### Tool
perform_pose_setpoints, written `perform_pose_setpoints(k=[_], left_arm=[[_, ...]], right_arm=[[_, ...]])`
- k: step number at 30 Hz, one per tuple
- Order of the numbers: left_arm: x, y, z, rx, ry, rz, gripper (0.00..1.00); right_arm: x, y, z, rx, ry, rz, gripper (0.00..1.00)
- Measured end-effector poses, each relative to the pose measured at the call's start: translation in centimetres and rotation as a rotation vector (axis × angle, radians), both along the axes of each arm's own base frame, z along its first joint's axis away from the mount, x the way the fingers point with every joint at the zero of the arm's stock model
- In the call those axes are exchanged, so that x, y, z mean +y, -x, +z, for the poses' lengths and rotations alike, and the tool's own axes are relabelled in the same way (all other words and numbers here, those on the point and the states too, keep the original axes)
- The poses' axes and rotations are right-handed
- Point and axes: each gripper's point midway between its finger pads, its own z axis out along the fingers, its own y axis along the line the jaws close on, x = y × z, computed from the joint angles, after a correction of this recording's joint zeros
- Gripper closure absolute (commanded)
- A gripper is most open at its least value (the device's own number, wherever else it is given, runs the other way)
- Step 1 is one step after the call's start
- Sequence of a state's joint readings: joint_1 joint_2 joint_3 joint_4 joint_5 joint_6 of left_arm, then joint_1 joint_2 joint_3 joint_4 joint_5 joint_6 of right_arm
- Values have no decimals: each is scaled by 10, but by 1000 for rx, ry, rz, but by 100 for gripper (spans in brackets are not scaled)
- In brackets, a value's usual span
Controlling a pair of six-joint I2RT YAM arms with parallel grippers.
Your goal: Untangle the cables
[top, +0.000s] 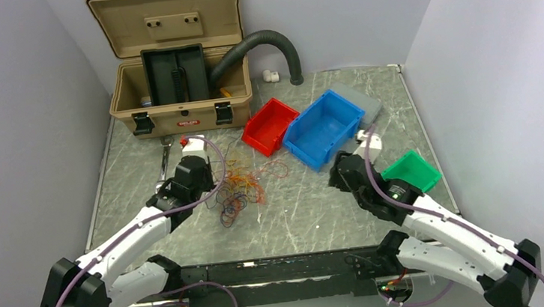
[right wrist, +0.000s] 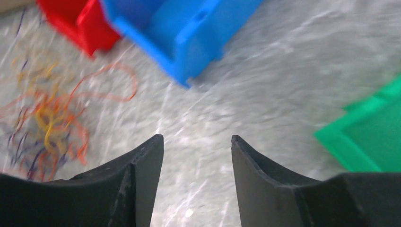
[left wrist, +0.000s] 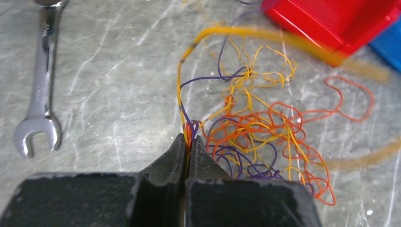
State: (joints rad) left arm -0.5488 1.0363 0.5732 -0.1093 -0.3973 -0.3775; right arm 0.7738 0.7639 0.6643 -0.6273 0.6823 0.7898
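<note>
Left pincer (left wrist: 188,142) is pressed together on a few strands of the cables (left wrist: 255,127), orange, yellow and purple wires running straight into the seam between its two dark fingers. From that pinch one yellow strand rises in a tall arc toward the red bin (left wrist: 331,21), and it is blurred along its upper stretch. Most of the cables lie as a loose tangle of thin orange, yellow and purple loops on the grey marbled bench (top: 296,204), just right of the left pincer's tips, with one orange loop trailing out farther right. In the overhead view the tangle sits left of the bench's middle, in front of the red bin and beside the left arm's wrist. A silver open-ended wrench (left wrist: 40,90) lies flat on the bench to the left of the left pincer, apart from the wires. Right pincer (right wrist: 197,142) is spread, its two fingers standing apart over bare bench with nothing between them; it is well apart from the tangle, near the front corner of the blue bin (right wrist: 189,28), with the green bin (right wrist: 369,137) on its right. Red and blue bins stand side by side. At the back of the bench a tan toolbox (top: 177,57) stands open, a black ribbed hose (top: 273,40) curving out of it.
</note>
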Motion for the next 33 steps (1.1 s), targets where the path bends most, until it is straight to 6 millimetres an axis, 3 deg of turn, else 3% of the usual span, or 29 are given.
perform_pose_setpoints(k=[6, 13, 16, 20, 28, 33], left_arm=[[-14, 1, -5, 10, 5, -92, 100], [-15, 0, -7, 14, -3, -99, 100], [-14, -1, -8, 16, -8, -92, 100], [-11, -1, -10, 18, -18, -79, 100], [-9, -2, -10, 16, -26, -66, 100], [-9, -2, -10, 15, -26, -66, 100]], right_arm=[[81, -5, -33, 107, -73, 356, 36], [143, -20, -88, 287, -56, 516, 25], [159, -39, -96, 314, -30, 494, 25], [176, -61, -93, 285, -58, 451, 22], [197, -86, -99, 264, -69, 391, 22], [203, -91, -98, 259, -123, 336, 21]])
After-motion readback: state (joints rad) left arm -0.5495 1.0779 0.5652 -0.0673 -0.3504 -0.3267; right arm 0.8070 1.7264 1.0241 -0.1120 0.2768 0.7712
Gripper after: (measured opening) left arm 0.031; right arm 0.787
